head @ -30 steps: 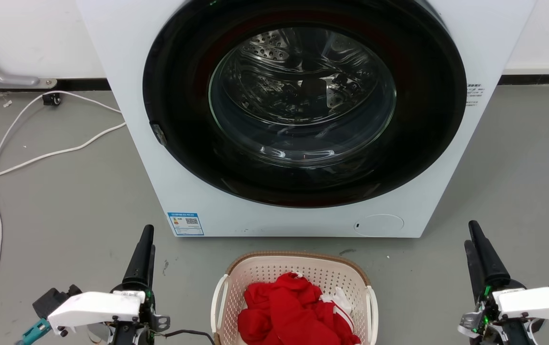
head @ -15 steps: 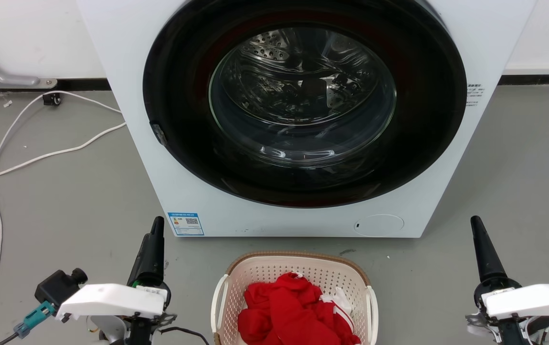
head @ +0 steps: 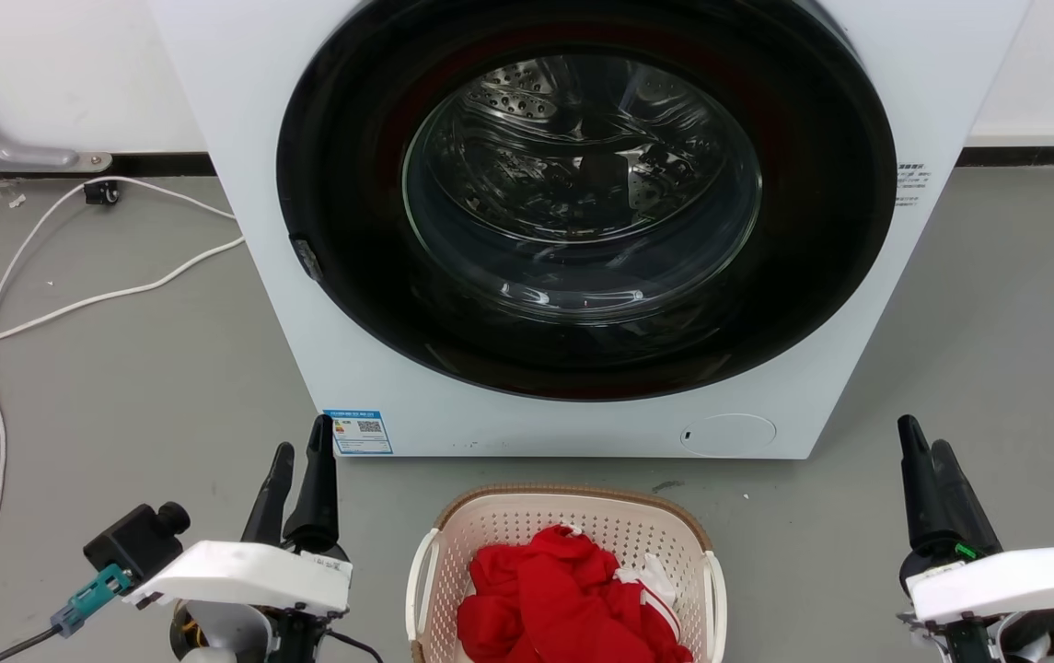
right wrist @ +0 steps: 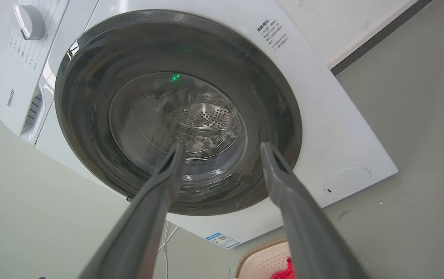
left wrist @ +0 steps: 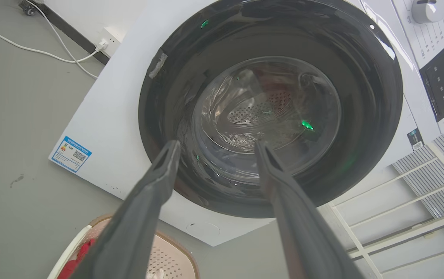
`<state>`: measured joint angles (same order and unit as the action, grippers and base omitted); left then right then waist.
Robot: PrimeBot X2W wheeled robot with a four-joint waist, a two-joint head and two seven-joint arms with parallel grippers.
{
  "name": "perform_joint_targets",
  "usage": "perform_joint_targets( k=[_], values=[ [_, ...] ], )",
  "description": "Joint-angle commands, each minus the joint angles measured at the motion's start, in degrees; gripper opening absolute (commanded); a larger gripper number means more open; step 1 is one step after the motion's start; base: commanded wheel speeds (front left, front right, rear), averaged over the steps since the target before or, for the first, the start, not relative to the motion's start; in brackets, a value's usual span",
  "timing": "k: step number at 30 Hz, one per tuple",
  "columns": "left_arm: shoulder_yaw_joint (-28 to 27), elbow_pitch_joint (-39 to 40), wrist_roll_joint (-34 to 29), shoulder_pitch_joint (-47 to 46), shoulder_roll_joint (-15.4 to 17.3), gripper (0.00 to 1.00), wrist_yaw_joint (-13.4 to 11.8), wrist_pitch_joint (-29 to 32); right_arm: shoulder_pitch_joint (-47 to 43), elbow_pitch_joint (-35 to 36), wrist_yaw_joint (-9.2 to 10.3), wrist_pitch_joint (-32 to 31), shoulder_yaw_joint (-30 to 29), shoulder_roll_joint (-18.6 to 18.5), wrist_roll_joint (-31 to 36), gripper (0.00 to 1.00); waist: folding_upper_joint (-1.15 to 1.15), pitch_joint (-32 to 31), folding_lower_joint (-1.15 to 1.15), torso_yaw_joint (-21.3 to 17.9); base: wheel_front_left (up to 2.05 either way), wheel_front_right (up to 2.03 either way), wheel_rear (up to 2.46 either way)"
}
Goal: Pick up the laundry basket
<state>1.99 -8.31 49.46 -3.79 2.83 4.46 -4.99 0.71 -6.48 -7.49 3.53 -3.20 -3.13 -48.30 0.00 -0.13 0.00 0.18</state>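
The laundry basket (head: 505, 524) stands on the floor at the bottom centre of the head view, cream-white with a brown rim and white side handles. Red clothes (head: 563, 589) lie in it. My left gripper (head: 302, 435) is to its left and my right gripper (head: 921, 431) further off to its right, both open, empty and apart from the basket. In the left wrist view the left gripper (left wrist: 217, 144) points at the washer door, with the basket (left wrist: 171, 259) at the bottom. The right gripper (right wrist: 222, 146) does likewise, the basket (right wrist: 260, 261) low in that view.
A white washing machine (head: 250, 138) with a dark round door stands just behind the basket. White cables (head: 75, 299) trail over the grey floor at the left. A white slatted rack (left wrist: 400, 201) stands beside the washer.
My left gripper has moved right, toward the basket, and both wrists have turned so each gripper's two fingers now show side by side. The basket has not moved.
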Motion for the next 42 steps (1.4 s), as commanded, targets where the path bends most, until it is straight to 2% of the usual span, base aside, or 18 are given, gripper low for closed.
perform_joint_targets(
  k=[1, 18, 42],
  values=[
    [0.35, 1.02, -1.78, -0.58, 0.12, 1.00, -0.23, -0.53, -0.03, 1.19, 0.00, 0.31, 0.06, 0.05, 2.13, 1.00, 0.00, -0.02, 0.00, 0.02, 0.00, 0.00, 0.00],
    [1.74, 1.10, -15.59, -0.57, 0.11, 1.00, -1.33, -3.32, -1.53, 4.45, 0.00, -0.40, 0.08, 0.12, 18.14, 1.00, 0.00, -0.31, 0.00, 0.16, 0.00, 0.00, 0.00],
    [2.84, 0.41, -29.88, -0.27, 0.09, 1.00, -2.89, -6.49, -3.33, 6.71, 0.00, -0.37, 0.87, 0.23, 31.06, 1.00, 0.00, -0.55, 0.00, 0.36, 0.00, 0.00, 0.00]
  ],
)
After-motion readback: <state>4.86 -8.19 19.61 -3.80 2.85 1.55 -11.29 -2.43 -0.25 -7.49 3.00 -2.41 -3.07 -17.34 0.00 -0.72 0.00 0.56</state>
